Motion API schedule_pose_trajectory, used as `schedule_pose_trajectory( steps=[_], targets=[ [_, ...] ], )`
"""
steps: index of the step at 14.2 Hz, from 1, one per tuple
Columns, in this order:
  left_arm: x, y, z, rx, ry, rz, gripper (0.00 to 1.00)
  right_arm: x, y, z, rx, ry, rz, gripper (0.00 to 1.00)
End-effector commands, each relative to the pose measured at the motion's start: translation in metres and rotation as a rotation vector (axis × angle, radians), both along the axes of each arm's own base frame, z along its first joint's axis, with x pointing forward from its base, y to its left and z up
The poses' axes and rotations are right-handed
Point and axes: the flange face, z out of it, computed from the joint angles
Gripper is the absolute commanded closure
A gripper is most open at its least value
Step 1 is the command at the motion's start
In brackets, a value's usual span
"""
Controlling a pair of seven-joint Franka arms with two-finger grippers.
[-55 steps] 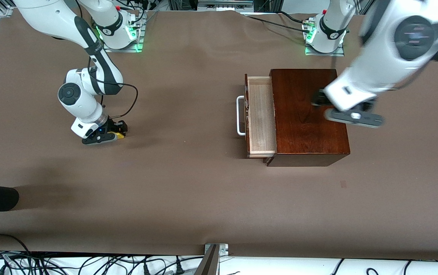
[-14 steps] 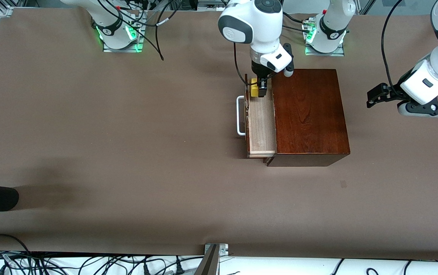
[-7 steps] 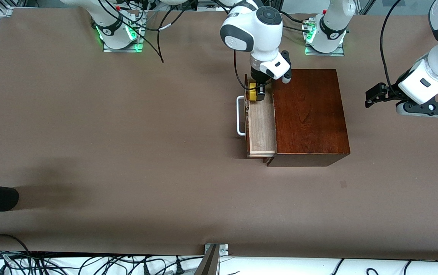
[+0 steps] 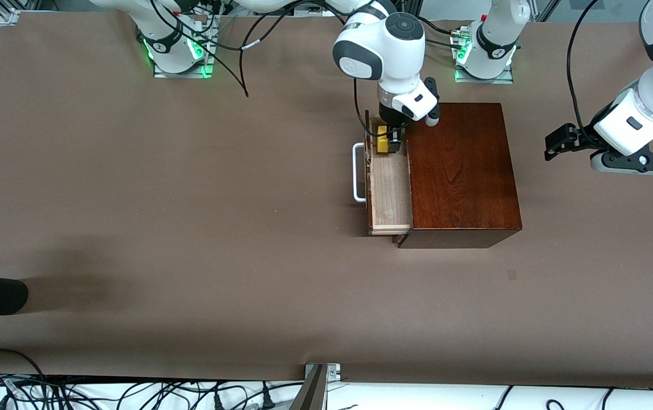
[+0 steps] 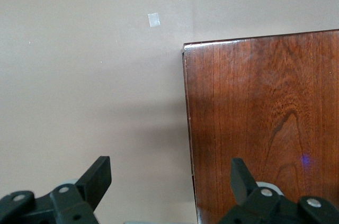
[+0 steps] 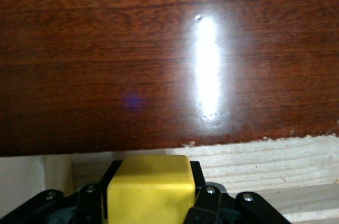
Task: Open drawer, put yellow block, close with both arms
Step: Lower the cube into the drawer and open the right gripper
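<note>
One small bright yellow block (image 4: pixel 382 139) is pinched between the fingers of the right gripper (image 4: pixel 388 141), low over the pale light-wood tray of the one open drawer (image 4: pixel 390 193) in the single dark reddish-brown wooden box (image 4: pixel 460 171), at the tray's end farther from the front camera; so the placing step is in hand, and next the fingers should spread to let the cube settle on the tray floor beneath them, then lift clear. Two arms count here: the left gripper (image 5: pixel 169 181) waits with fingers spread wide, over the brown table (image 4: pixel 190 228) beside the box's back edge, ready to help push the white loop handle (image 4: pixel 358 172) shut
</note>
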Motion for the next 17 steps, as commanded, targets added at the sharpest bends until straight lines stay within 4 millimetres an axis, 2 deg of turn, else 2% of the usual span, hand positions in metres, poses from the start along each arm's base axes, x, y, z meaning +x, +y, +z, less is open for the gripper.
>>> schedule_pose_trajectory(
  steps=[1, 4, 9, 13, 15, 17],
  targets=[
    [-0.001, 0.000, 0.006, -0.020, -0.014, -0.014, 0.00, 0.004, 0.005, -0.013, -0.016, -0.033, 0.007, 1.00],
    [-0.001, 0.000, 0.006, -0.020, -0.014, -0.016, 0.00, 0.011, 0.002, -0.013, -0.015, -0.047, 0.007, 1.00],
    [-0.001, 0.000, 0.007, -0.020, -0.015, -0.014, 0.00, 0.019, -0.001, -0.027, -0.021, -0.054, -0.001, 1.00],
    [0.000, -0.002, 0.008, -0.019, -0.020, -0.017, 0.00, 0.022, -0.002, -0.028, -0.018, -0.063, -0.006, 1.00],
    [0.000, -0.002, 0.008, -0.019, -0.020, -0.017, 0.00, 0.022, -0.002, -0.024, -0.009, -0.065, -0.021, 0.02],
    [0.003, -0.002, 0.010, -0.020, -0.025, -0.016, 0.00, 0.023, -0.003, -0.014, -0.001, -0.066, -0.041, 0.00]
  ],
)
